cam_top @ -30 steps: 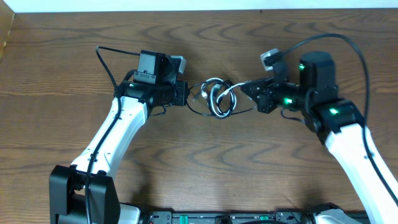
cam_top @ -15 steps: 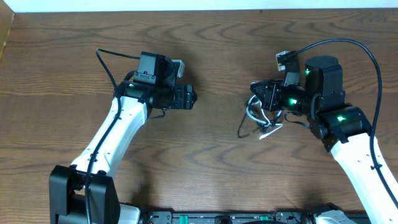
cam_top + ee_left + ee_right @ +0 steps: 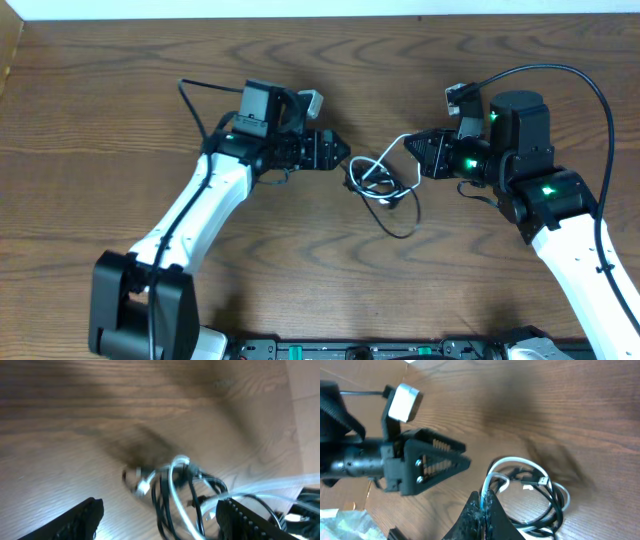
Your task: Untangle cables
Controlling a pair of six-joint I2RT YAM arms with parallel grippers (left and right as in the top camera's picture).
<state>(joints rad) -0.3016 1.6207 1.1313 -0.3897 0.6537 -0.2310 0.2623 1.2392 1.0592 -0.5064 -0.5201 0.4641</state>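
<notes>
Two cables (image 3: 372, 175) hang knotted in the air, directly btwn the grippers.

Overhead: knot is just right of left gripper (image 3: 340, 152) and just left of right gripper (image 3: 412, 150). One loop trails toward the near edge.

L wrist: fingers spread wide, nothing held. White cable (image 3: 171, 480) and black cable (image 3: 192, 492) lie dead ahead in the gap, strands running roughly along the reach line.

R wrist: jaws pinched tight on the white cable, rest of the knot hanging just beyond the tips. L gripper faces it, near.

Likely next: L is well placed to take a black strand and draw it left, away from R.
</notes>
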